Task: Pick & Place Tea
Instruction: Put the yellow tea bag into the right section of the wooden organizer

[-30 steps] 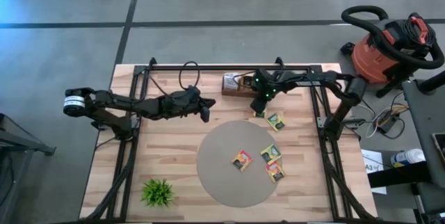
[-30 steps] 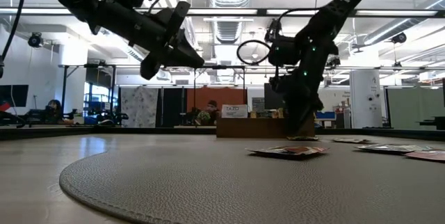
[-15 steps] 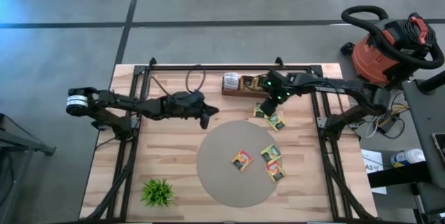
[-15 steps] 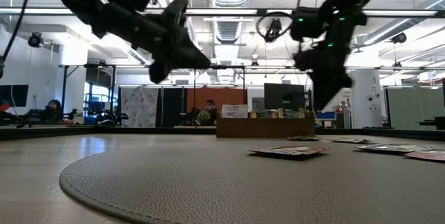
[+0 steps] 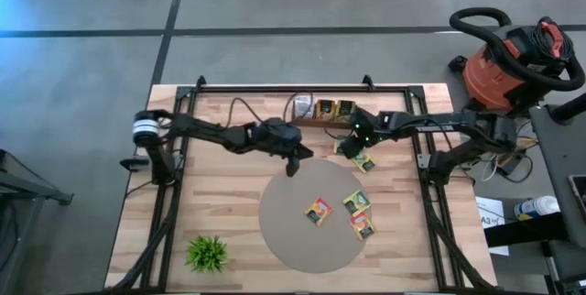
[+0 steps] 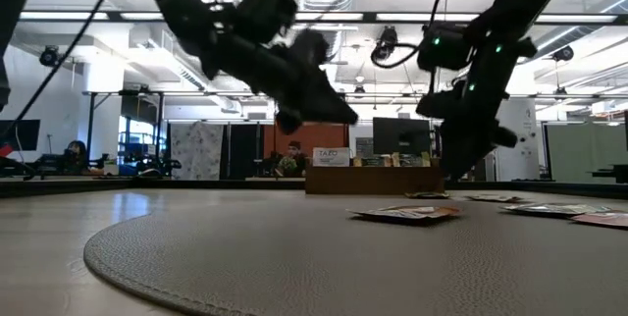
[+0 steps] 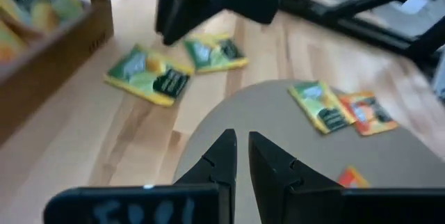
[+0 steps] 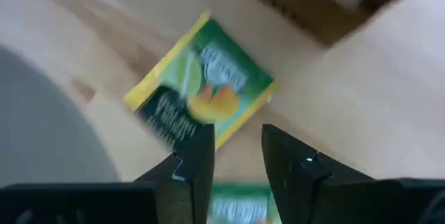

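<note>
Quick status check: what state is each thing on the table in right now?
Left gripper: nearly shut, empty, above the mat's edge.
Right gripper: open, empty, over a green sachet.
Green tea sachets beside mat: flat on wood.
Three sachets on round grey mat: lying flat.
Wooden tea box: open, holding sachets.

Wooden table (image 5: 220,199), round grey mat (image 5: 307,240), plant (image 5: 208,253), wooden box (image 5: 320,112), five sachets (image 5: 357,155)

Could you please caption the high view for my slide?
Both grippers hover empty near sachets beside the round mat.
</note>
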Motion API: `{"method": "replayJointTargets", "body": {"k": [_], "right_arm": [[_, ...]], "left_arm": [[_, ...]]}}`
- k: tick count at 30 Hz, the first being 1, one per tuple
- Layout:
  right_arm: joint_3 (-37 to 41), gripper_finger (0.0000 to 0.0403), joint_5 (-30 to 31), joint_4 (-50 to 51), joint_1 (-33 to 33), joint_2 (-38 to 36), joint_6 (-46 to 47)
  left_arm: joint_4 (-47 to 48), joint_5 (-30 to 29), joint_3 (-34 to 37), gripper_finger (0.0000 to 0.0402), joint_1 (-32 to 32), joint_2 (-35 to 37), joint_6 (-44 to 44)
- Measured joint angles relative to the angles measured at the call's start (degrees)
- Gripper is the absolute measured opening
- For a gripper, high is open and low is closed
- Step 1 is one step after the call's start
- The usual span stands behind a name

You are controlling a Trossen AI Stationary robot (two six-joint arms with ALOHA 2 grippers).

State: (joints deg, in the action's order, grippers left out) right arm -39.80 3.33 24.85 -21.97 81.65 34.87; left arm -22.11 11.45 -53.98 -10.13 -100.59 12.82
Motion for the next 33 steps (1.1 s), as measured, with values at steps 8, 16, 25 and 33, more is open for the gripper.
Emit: {"method": "replayJointTargets", "body": {"k": [8,16,25,33], "right_arm": [[0.5,0.0116,-0.7,-3.0,0.4,6.8,-3.6],[0.8,0.0116,-5.4,-4.8,2.0,5.9,-5.3],[1.2,0.011,-8.0,-6.4,2.6,7.5,-8.9],[1.1,0.0102,-3.8,-6.7,2.9,-1.9,-10.5]], "left_arm": [[1.0,-1.4,-8.3,0.0035,0.2,-9.5,6.2],[10.6,-11.0,-13.9,0.0035,-0.2,-14.6,6.6],[8.9,-9.8,-16.6,0.0035,-2.1,-18.7,13.9],[8.8,-9.9,-18.8,0.0035,-2.3,-19.3,14.7]]}}
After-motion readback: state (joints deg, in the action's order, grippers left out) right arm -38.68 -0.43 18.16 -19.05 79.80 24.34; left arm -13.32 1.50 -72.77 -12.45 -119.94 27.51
